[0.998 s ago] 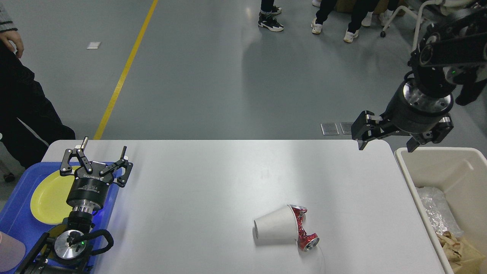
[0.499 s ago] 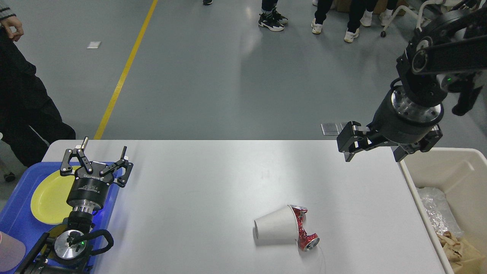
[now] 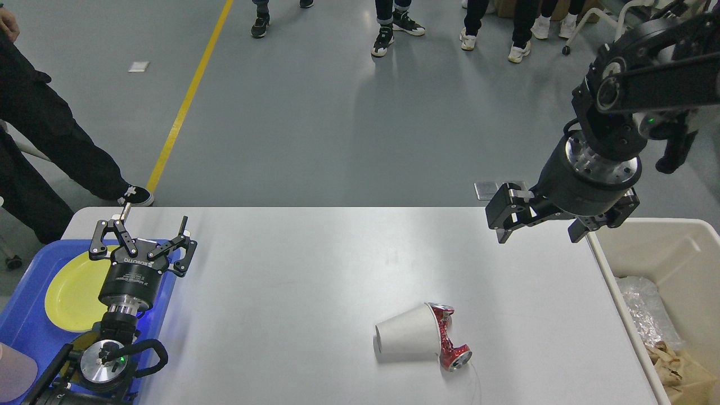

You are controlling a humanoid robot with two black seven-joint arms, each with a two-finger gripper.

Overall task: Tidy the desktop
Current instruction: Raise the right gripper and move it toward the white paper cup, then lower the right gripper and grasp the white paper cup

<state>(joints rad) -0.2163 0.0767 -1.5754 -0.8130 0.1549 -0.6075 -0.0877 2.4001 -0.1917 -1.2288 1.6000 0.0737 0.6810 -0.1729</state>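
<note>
Since the earlier frames the right claw has swung left and slightly down, away from above the cream bin and in over the far right corner of the bench. Its two fingers are spread wide and hold nothing. It hangs well above the surface, tilted, with its wrist toward the bin.

Nearer the viewer, well apart from that claw, a white paper cup lies on its side. A crushed red can touches the cup's wide end. These two are the only loose items on the white bench, which fills the middle of the view.

The bin at the right edge already holds crumpled plastic and brown paper.

Far left, the left claw is also open and empty, parked above a blue tray that carries a yellow plate.

The likely step is reaching for the cup or can. To do it well, the right claw should come down straight over one item, fingers either side of it. It should close gently on the cup, which looks easily squashed, and avoid nudging the touching can.
</note>
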